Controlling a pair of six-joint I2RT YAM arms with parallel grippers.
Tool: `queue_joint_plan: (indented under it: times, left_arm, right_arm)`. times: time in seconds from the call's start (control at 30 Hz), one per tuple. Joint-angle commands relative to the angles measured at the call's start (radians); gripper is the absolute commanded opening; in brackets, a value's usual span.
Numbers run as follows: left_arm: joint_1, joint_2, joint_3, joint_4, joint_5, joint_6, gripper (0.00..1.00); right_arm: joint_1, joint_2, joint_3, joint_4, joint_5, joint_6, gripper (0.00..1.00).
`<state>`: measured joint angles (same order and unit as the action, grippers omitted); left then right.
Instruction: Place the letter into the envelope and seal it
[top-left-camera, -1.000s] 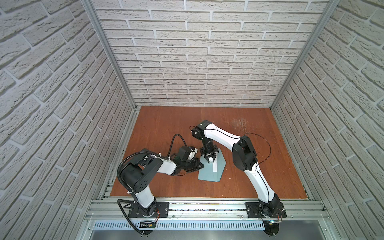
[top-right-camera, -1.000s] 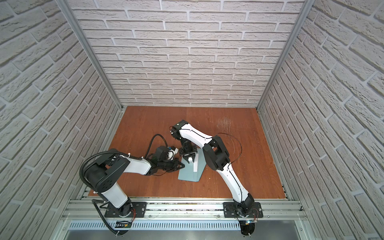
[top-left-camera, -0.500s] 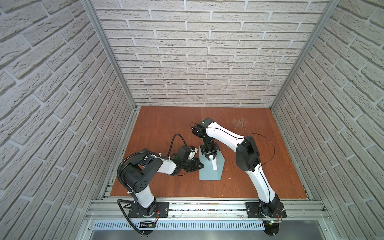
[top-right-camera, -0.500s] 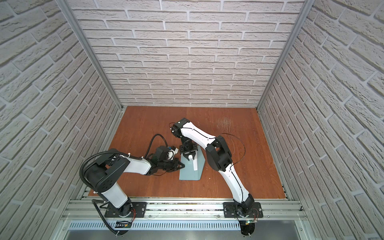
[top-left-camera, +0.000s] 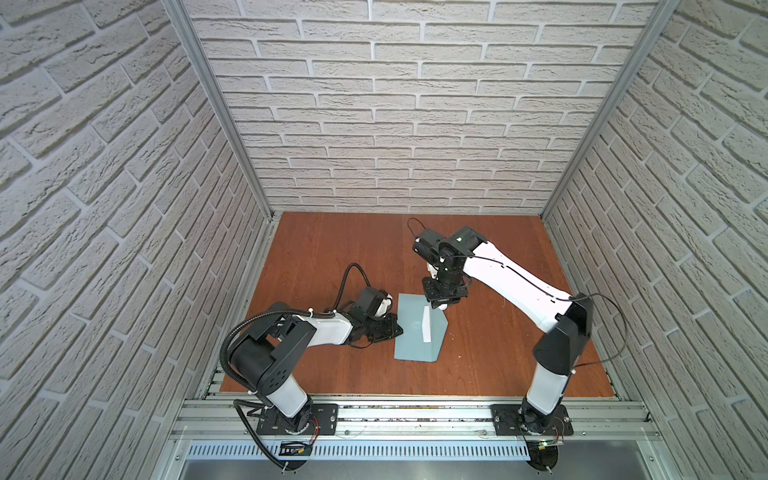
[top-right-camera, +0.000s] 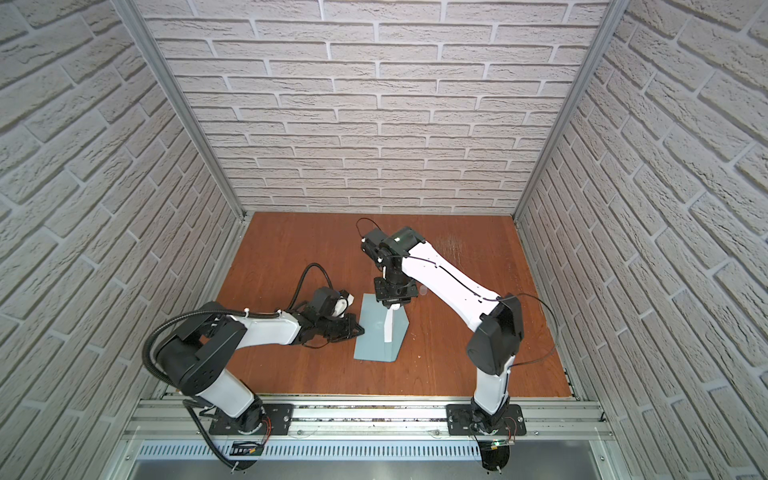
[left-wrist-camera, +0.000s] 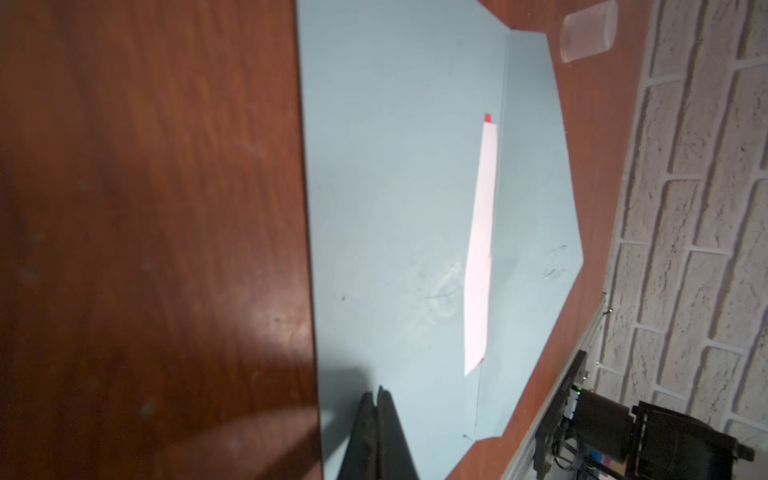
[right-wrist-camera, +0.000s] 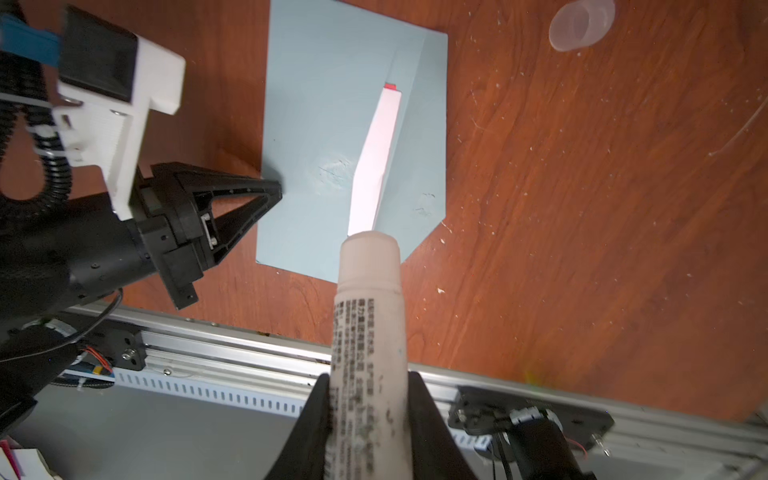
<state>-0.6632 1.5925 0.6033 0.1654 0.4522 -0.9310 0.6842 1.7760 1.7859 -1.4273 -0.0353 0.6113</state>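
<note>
The light blue envelope (top-left-camera: 411, 336) (top-right-camera: 374, 338) lies flat on the wooden table, its flap open on the right side. The letter (top-left-camera: 427, 324) (top-right-camera: 389, 328) (left-wrist-camera: 482, 249) (right-wrist-camera: 376, 153) is tucked inside, and only a narrow white strip with a red corner shows at the opening. My left gripper (top-left-camera: 400, 331) (top-right-camera: 362, 331) (left-wrist-camera: 380, 390) (right-wrist-camera: 278, 191) is shut, its tips resting on the envelope's (left-wrist-camera: 395, 166) left edge. My right gripper (top-left-camera: 442, 305) (top-right-camera: 395, 305) (right-wrist-camera: 368, 378) is shut on a white glue stick (right-wrist-camera: 368, 311), held above the envelope's (right-wrist-camera: 316, 104) far end.
A clear plastic cap (left-wrist-camera: 588, 31) (right-wrist-camera: 582, 25) (top-right-camera: 423, 291) lies on the table beyond the envelope's flap. Small white crumbs dot the wood to the right. Brick walls enclose three sides, and a metal rail (top-left-camera: 407, 409) runs along the front edge.
My right gripper has carried the glue stick to the right and a little farther back, off the middle of the envelope. The left gripper and envelope have stayed in place.
</note>
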Motion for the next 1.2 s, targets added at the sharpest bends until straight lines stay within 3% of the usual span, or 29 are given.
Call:
queue_joint_plan:
  times: [0.0,0.07,0.27,0.5,0.6,0.83,1.0,1.17]
  left_arm:
    - [0.002,-0.092,0.059,-0.123,-0.064,0.036,0.12]
    - [0.0,-0.147,0.093,-0.152,-0.082,0.045,0.22]
    - [-0.001,-0.328,0.125,-0.142,-0.137,0.029,0.37]
    - [-0.028,-0.538,-0.003,0.207,-0.217,-0.105,0.58]
    - [-0.069,-0.562,-0.02,0.311,-0.253,-0.114,0.61]
    - [-0.164,-0.473,-0.005,0.493,-0.308,-0.109,0.7]
    - [-0.173,-0.375,0.013,0.682,-0.302,-0.172,0.74]
    - [-0.174,-0.317,0.087,0.691,-0.288,-0.165,0.74]
  right_arm:
    - [-0.002,-0.161,-0.14,0.246,0.009,-0.039,0.05]
    - [0.0,-0.268,-0.264,0.389,0.019,-0.05,0.05]
    - [0.003,-0.56,-0.62,0.812,0.055,-0.115,0.05]
    - [0.011,-0.842,-1.036,1.417,0.117,-0.217,0.06]
    - [0.011,-0.884,-1.143,1.62,0.134,-0.256,0.05]
    - [0.011,-0.839,-1.208,1.851,0.122,-0.274,0.06]
    - [0.012,-0.813,-1.21,1.895,0.111,-0.274,0.06]
    - [0.012,-0.806,-1.207,1.907,0.08,-0.262,0.05]
